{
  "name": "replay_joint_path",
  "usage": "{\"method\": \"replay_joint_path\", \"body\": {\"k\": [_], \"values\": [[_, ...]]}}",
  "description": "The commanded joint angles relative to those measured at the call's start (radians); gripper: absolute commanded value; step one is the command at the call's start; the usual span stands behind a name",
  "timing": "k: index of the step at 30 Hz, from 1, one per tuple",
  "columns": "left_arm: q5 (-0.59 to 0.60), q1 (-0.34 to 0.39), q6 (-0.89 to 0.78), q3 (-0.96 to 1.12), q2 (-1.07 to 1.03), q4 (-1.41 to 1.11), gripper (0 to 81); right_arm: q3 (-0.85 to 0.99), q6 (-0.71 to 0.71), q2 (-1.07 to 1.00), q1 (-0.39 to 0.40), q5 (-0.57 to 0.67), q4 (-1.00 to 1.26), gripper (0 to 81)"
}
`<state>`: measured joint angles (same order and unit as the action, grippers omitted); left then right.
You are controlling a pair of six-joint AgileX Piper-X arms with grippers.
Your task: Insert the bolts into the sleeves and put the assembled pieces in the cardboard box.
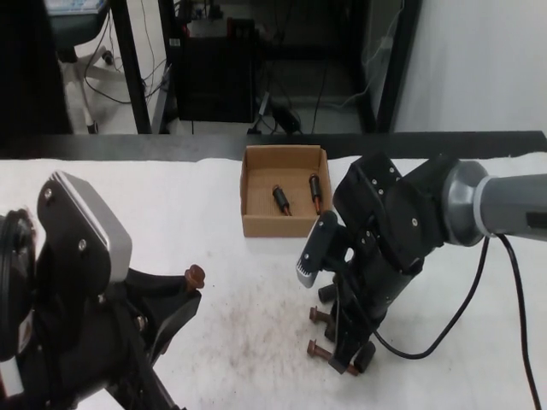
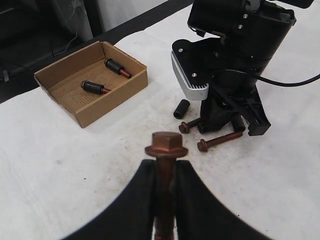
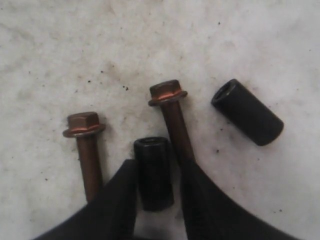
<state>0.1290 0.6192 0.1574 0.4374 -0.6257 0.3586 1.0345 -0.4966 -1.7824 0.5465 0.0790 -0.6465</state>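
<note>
At the left, the left end effector (image 2: 164,170) is closed on a rusty bolt (image 2: 165,150), which it holds upright, head uppermost, above the bench (image 1: 171,213). This bolt has no sleeve on it yet. In the middle, at the far side of the bench, stands the cardboard box (image 1: 282,227). Two assembled pieces (image 1: 282,199) (image 1: 315,188) already lie side by side on its floor, so that part of the work looks done. To the right, the right end effector (image 3: 157,165) is down at the bench over a group of loose parts. A black sleeve (image 3: 154,175) lies within its reach, but I cannot tell whether it is clamped. Flanking it are two loose bolts (image 3: 85,145) (image 3: 172,115), and a second sleeve (image 3: 247,119) lies just beyond them. By my judgement the task is near its middle: two pieces are boxed, and three bolts remain to be sleeved and carried to the box.
</note>
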Motion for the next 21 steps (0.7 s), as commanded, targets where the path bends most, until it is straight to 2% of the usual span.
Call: {"method": "replay_joint_path", "body": {"k": [1, 11, 13, 16, 21], "values": [[-0.008, -0.002, 0.0, 0.001, 0.008, -0.018, 0.0, 0.009, -0.013, -0.011, 0.002, 0.001, -0.009, 27.9], [-0.02, -0.002, 0.0, 0.002, 0.008, -0.018, 0.0, 0.009, -0.013, -0.038, 0.002, 0.001, -0.009, 27.2], [-0.02, -0.002, 0.0, 0.002, 0.008, -0.018, 0.0, 0.009, -0.013, -0.038, 0.002, 0.001, -0.009, 21.2], [-0.02, -0.002, 0.0, 0.002, 0.008, -0.018, 0.0, 0.009, -0.013, -0.038, 0.002, -0.007, -0.013, 0.1], [-0.02, -0.002, 0.0, 0.002, 0.008, -0.018, 0.0, 0.009, -0.012, -0.038, 0.002, -0.007, -0.017, 0.9]]}}
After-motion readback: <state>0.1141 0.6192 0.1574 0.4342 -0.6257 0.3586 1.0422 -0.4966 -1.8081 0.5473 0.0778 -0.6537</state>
